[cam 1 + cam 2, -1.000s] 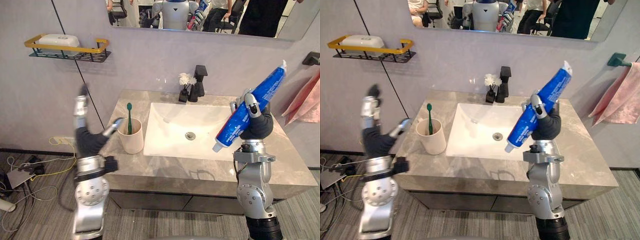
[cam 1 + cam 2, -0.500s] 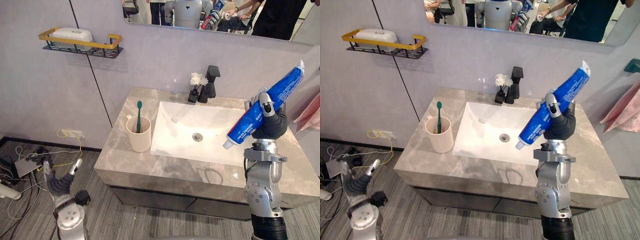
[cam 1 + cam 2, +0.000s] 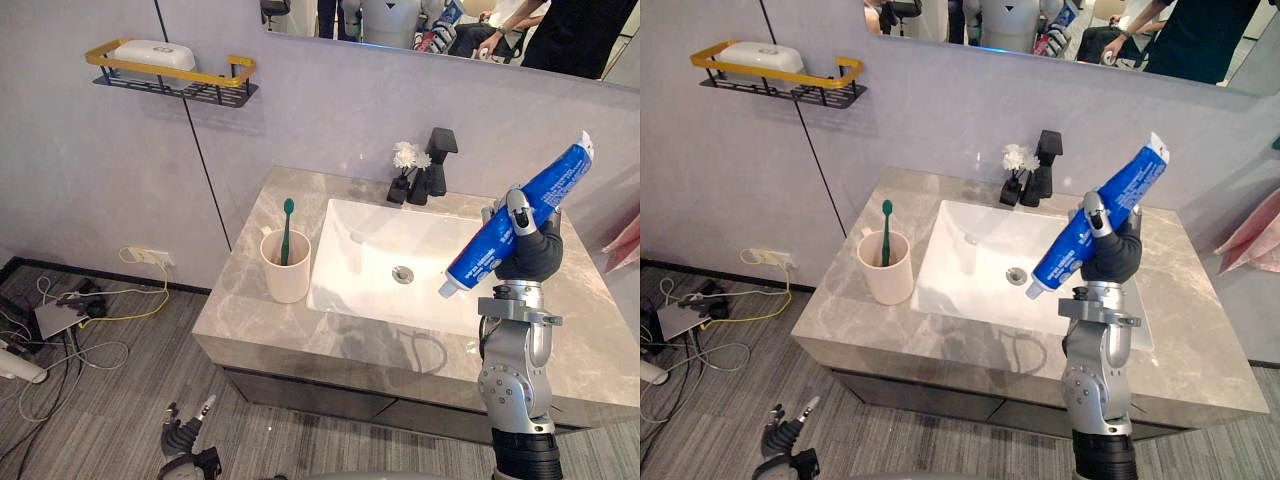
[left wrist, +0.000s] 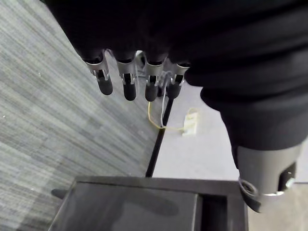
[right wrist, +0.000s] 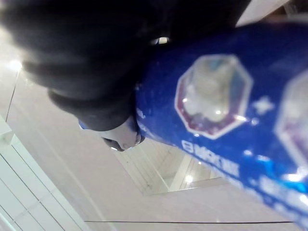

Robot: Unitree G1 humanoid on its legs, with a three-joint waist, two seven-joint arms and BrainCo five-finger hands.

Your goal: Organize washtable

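A large blue toothpaste tube [image 3: 520, 225] is held tilted, cap end down, over the right rim of the white sink [image 3: 370, 260]. My right hand [image 3: 532, 255] is shut on it; the tube [image 5: 231, 110] shows close up in the right wrist view. A beige cup [image 3: 286, 278] with a green toothbrush [image 3: 285, 228] stands on the grey marble washtable [image 3: 250, 315], left of the sink. My left hand [image 3: 186, 438] hangs low by the floor, below the table's front left corner, its fingers [image 4: 127, 82] straight and holding nothing.
A black faucet [image 3: 438, 165] and a small vase of white flowers [image 3: 405, 160] stand behind the sink. A yellow-railed wall shelf [image 3: 170, 70] holds a white soap dish. A pink towel [image 3: 1252, 235] hangs at the right. Cables and a socket strip [image 3: 70, 310] lie on the floor at left.
My left arm has dropped from beside the cup down to near the floor, hand still open. The right hand keeps the tube at about the same place. The camera has shifted.
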